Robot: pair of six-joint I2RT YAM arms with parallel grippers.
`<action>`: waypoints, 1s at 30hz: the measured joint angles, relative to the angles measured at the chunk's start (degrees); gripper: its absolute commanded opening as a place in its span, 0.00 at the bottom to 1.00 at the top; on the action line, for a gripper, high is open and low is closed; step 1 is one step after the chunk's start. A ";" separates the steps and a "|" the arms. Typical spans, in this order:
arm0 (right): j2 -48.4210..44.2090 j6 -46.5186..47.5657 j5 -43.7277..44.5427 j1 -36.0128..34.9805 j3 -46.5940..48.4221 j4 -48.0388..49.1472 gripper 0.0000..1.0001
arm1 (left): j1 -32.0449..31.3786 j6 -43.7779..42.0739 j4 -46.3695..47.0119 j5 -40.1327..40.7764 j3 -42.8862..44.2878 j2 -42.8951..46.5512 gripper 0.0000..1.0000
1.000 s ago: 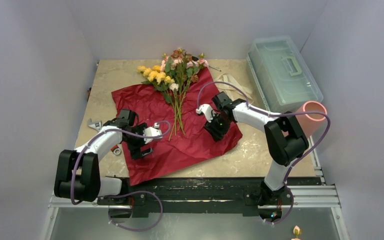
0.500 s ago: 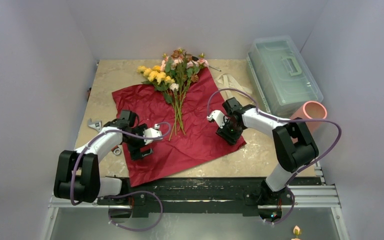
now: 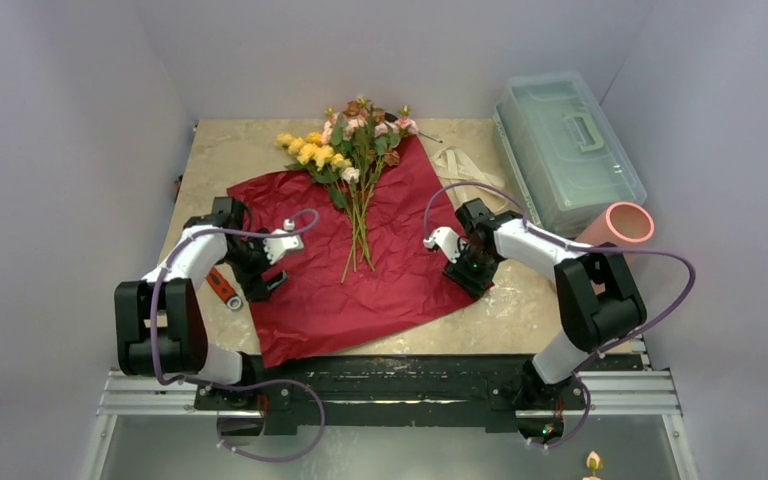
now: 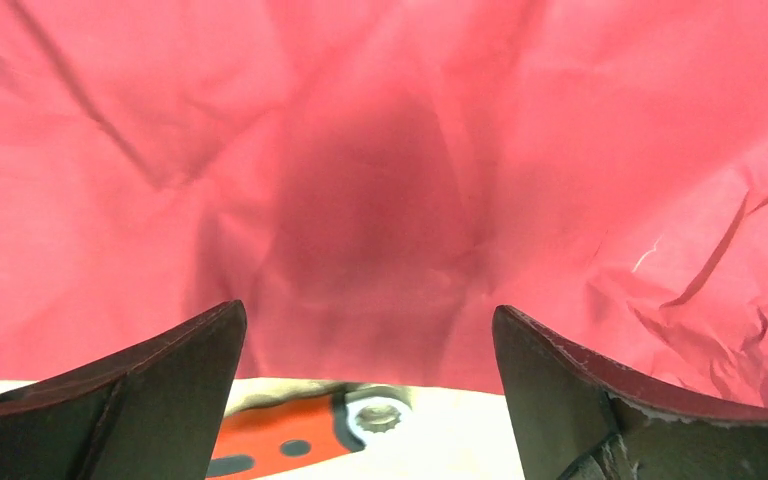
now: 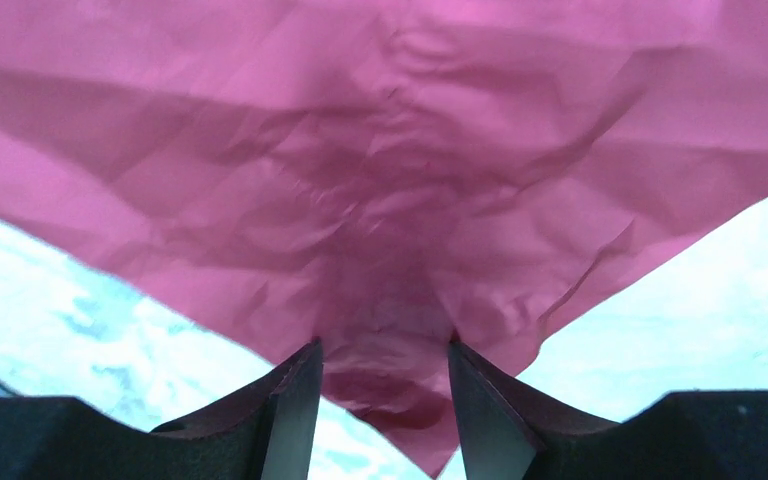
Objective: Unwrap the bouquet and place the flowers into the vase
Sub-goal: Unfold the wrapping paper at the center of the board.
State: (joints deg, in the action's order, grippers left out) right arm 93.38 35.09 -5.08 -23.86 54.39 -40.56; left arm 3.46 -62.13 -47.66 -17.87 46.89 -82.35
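From here I judge the unwrapping all but done: the red paper (image 3: pixel 360 295) lies open and flat on the tabletop (image 3: pixel 220 160), and a cream ribbon (image 3: pixel 463 165) lies loose on the far side of my right hand (image 5: pixel 382 400). That hand sits low at the paper's right corner, half closed with the crumpled corner between its fingers (image 5: pixel 290 400). I cannot tell whether it actually pinches the sheet or only straddles it. My left hand (image 4: pixel 368 380) is spread wide and empty just above the paper's left edge, with an orange-handled tool (image 4: pixel 290 440) on the bare tabletop right beneath it. The flowers (image 3: pixel 355 160) lie on the paper between the two hands and farther out, heads away from me. Their thin stems (image 3: pixel 358 240) are gathered and point back toward the arms. I think the next move is to leave the corner, bring one hand over the stems where they bunch tightest, and close low enough to catch them all without snagging the sheet. Then comes a lift and a turn so the stems point down. The pink vase (image 3: pixel 622 228) stands off to the right of my right hand, past that arm's elbow and against the clear lidded box (image 3: pixel 565 145). I can see nothing in its mouth. The box is shut, and I cannot make out any contents through the lid.
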 measured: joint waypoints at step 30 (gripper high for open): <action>16.98 -35.80 -19.85 -1.20 40.48 10.67 0.58 | -14.32 77.94 41.99 -4.96 13.84 -12.15 0.54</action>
State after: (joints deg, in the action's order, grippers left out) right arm 110.37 -0.71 -24.93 -25.06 94.87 -29.89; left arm -10.85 15.81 -5.67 -22.83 60.73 -94.50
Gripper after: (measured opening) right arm 0.583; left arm 0.536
